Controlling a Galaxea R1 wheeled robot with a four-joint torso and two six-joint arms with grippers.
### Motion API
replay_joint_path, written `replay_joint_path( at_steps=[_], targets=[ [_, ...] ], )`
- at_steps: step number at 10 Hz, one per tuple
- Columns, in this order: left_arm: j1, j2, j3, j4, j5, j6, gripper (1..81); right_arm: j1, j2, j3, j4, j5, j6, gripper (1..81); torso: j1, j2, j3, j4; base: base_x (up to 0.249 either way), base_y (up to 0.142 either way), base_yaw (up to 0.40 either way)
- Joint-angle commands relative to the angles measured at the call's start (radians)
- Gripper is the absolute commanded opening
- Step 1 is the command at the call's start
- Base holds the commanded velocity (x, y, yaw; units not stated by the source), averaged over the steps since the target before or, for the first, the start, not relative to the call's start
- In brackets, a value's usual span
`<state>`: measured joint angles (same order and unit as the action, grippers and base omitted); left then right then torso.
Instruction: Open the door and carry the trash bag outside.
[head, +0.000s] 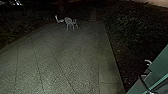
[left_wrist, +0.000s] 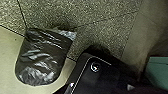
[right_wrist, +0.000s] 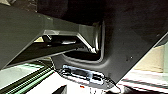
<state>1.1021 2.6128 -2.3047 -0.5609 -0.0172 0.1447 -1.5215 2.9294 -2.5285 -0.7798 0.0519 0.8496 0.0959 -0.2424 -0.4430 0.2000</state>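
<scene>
Your left wrist looks down on the dark trash bag, seen against paving; you can't tell either gripper's state. Ahead stands a white chair, then, rightmost, a green panel.

Left wrist camera facing dark plate; right one facing dark bodywork.

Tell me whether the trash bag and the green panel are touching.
Apart. The left wrist view shows it: paving lies between the trash bag and the green panel.
</scene>
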Motion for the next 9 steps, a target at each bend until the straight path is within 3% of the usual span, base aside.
replay_joint_path(
  at_steps=[1,2,3,4,6,7,9],
  targets=[
    [-0.035,-0.014,-0.012,0.01,0.076,0.006,81.1,0.002,0.007,0.007,-0.006,-0.046,0.0,81.1,0.0,0.0,0.095,0.033,0.0,0.0,0.0],
    [-0.006,0.009,-0.036,0.01,0.106,0.012,81.1,0.003,0.007,0.008,-0.004,-0.046,0.0,81.1,0.0,0.0,0.104,0.041,0.0,0.0,0.0],
    [0.034,0.047,-0.073,0.027,0.111,0.026,81.1,0.005,0.009,0.008,-0.003,-0.046,0.0,81.1,0.0,0.0,0.126,0.01,0.0,0.0,0.0],
    [0.084,0.116,-0.146,0.09,0.109,0.027,81.1,0.005,0.009,0.008,0.002,-0.046,0.003,81.1,0.0,0.0,0.159,0.018,0.0,0.0,0.0],
    [0.175,0.216,-0.251,0.194,0.106,0.027,81.1,0.007,0.007,0.005,0.007,-0.044,0.006,81.1,0.0,0.0,0.23,-0.02,0.0,0.0,0.0],
    [0.21,0.244,-0.266,0.248,0.106,0.027,81.1,0.008,0.007,-0.002,0.008,-0.043,0.009,81.1,0.0,0.0,0.259,-0.055,0.0,0.0,0.0],
    [0.262,0.268,-0.268,0.318,0.105,0.027,81.1,0.01,0.01,-0.004,0.008,-0.04,0.011,81.1,-0.001,0.0,0.315,-0.1,0.0,0.0,0.0]
  ],
)
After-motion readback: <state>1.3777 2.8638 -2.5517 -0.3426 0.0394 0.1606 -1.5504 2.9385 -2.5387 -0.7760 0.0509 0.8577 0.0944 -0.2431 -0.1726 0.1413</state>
